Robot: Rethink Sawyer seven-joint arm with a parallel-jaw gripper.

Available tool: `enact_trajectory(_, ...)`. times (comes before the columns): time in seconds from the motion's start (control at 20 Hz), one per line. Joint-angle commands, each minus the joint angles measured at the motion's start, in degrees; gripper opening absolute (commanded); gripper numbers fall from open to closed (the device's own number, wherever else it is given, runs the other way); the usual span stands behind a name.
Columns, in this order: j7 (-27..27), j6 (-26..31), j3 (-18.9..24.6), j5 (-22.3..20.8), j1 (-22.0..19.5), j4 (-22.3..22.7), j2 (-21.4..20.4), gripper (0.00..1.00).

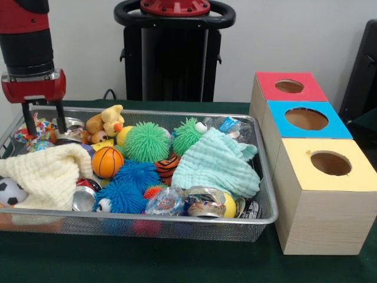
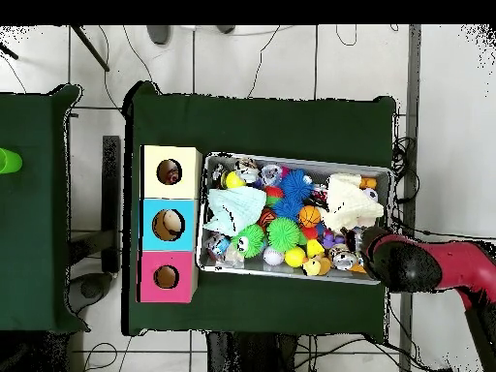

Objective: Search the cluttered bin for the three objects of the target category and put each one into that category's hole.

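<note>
The wide silver wire-mesh bin [image 1: 266, 219] sits on the green counter [image 1: 147, 262], beside the pale wooden box whose yellow top carries the round hole [image 1: 330, 163]. The gripper [image 1: 43, 124] hangs released over the bin's far corner, fingers apart and empty. Likely targets are balls: the small orange basketball [image 1: 107, 162] looks light, firm and smooth, best pinched across its middle. Two cloths hide whatever lies beneath.

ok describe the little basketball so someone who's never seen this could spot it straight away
Start at the wire bin left of the three boxes. In its left half, a cream cloth lies bunched; the basketball sits just right of it, in front of the green spiky ball. It is the only smooth orange ball with black seam lines; its neighbours are spiky or plush.
</note>
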Motion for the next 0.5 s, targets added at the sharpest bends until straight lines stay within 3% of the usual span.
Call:
enact_trajectory(0.05, -15.6, -5.2, -2.3, -4.0, -2.4, 2.9, 5.4, 1.0)
enact_trajectory(0.5, -18.4, -4.0, -1.3, -2.6, -4.0, 2.7, 5.4, 1.0)
